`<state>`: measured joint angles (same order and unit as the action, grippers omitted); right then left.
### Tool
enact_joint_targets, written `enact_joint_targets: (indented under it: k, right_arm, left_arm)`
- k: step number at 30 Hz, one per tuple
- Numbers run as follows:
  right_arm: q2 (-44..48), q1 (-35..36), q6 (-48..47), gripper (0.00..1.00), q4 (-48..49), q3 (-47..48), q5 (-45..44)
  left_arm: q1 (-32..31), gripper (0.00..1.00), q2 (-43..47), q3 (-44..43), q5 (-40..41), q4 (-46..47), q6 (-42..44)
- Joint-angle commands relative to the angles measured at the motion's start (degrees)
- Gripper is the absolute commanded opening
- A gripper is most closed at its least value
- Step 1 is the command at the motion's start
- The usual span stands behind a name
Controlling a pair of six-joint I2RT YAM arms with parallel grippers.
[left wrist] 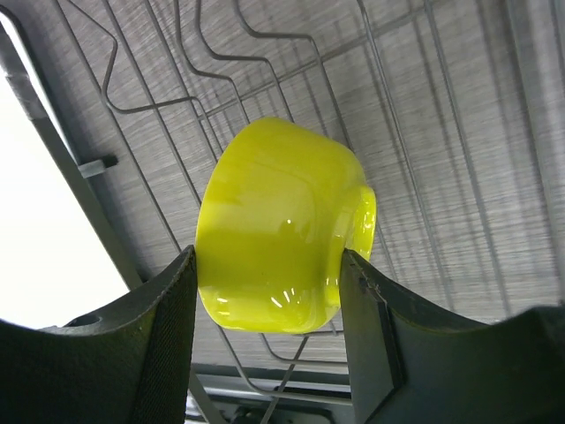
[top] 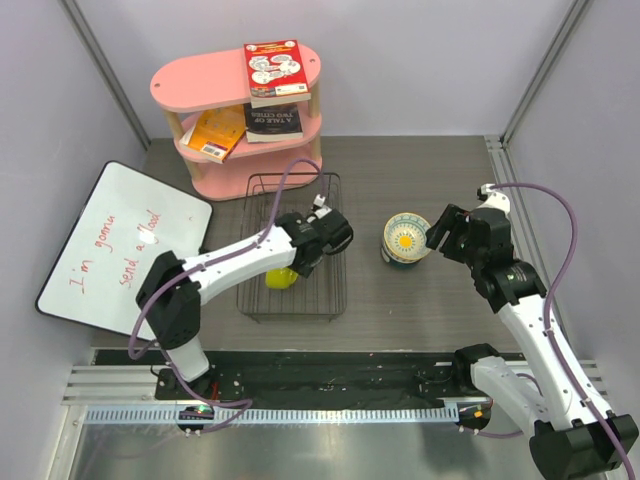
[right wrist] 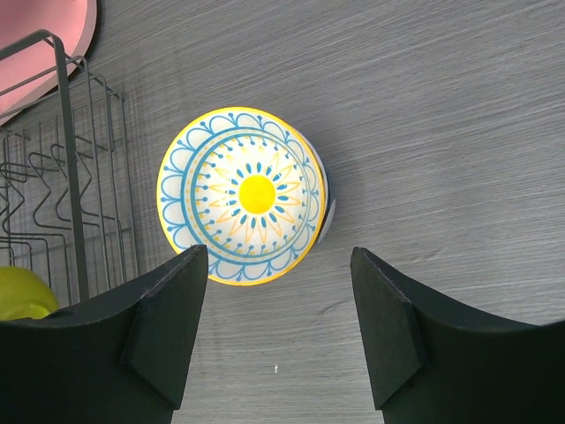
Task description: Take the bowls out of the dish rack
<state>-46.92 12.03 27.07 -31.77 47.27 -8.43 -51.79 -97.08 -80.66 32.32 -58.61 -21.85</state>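
One yellow bowl (left wrist: pixel 278 225) between left fingers (left wrist: pixel 168 344)

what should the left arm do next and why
Probably lift straight up. The left fingers look pressed against both sides of the yellow-green bowl, which lies on its side over the dish rack wires, so rising first should clear the tines.

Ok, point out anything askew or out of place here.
Only the yellow-green bowl stands out: it lies tipped on its side in the dish rack, held between the fingers of the left gripper. The patterned bowl sits upright on the table beside the rack. Nothing looks spilled or broken.
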Motion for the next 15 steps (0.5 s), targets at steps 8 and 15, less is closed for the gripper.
enact_joint_targets:
  k: [8,15]
  right_arm:
    - [-0.98,0.01,-0.79,0.71,0.92,1.95,-0.54]
    - [-1.34,0.01,-0.7,0.71,0.92,1.69,-0.63]
  left_arm:
    - [-5.95,0.0,-6.72,-6.08,15.31,-3.88,-2.06]
    - [-7.53,0.0,-11.02,-7.05,17.35,-5.11,-3.29]
